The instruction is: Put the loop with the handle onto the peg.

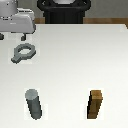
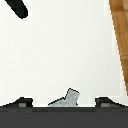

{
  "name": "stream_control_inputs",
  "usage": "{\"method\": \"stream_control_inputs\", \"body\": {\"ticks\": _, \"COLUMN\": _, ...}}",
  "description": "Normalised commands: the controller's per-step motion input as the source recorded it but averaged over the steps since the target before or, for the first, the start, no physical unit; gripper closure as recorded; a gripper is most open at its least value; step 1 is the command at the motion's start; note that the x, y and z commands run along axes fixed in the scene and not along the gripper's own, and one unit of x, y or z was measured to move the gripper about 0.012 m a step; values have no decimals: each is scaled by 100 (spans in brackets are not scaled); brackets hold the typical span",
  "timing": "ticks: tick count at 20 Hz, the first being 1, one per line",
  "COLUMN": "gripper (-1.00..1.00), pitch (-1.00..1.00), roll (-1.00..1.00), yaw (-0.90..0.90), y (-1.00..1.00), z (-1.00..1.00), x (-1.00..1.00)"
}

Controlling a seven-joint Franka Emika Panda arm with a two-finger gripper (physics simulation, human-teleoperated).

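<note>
The gripper hangs at the far corner of the white surface, on the exterior view's left, above and just behind the flat grey metal ring with a stubby tab handle. The wrist view shows both fingertips spread apart, jaws open and holding nothing, with the ring's tab between them. The ring lies flat on the surface, tab pointing towards the near edge. The upright grey cylindrical peg stands well apart, near the front. A brown wooden square block stands to the exterior view's right.
</note>
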Motion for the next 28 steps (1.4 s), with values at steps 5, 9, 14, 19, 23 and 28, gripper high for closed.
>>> {"method": "stream_control_inputs", "body": {"ticks": 5, "gripper": -100, "pitch": 0, "roll": 0, "yaw": -58, "y": 0, "z": 0, "x": 0}}
{"method": "stream_control_inputs", "body": {"ticks": 9, "gripper": -100, "pitch": 0, "roll": 0, "yaw": 0, "y": 0, "z": 0, "x": 0}}
{"method": "stream_control_inputs", "body": {"ticks": 14, "gripper": -100, "pitch": 0, "roll": 0, "yaw": 0, "y": 20, "z": 0, "x": 0}}
{"method": "stream_control_inputs", "body": {"ticks": 19, "gripper": -100, "pitch": 0, "roll": 0, "yaw": 0, "y": 0, "z": 0, "x": 0}}
{"method": "stream_control_inputs", "body": {"ticks": 23, "gripper": -100, "pitch": 0, "roll": 0, "yaw": 0, "y": 0, "z": 0, "x": 0}}
{"method": "stream_control_inputs", "body": {"ticks": 28, "gripper": -100, "pitch": 0, "roll": 0, "yaw": 0, "y": 0, "z": -60, "x": 0}}
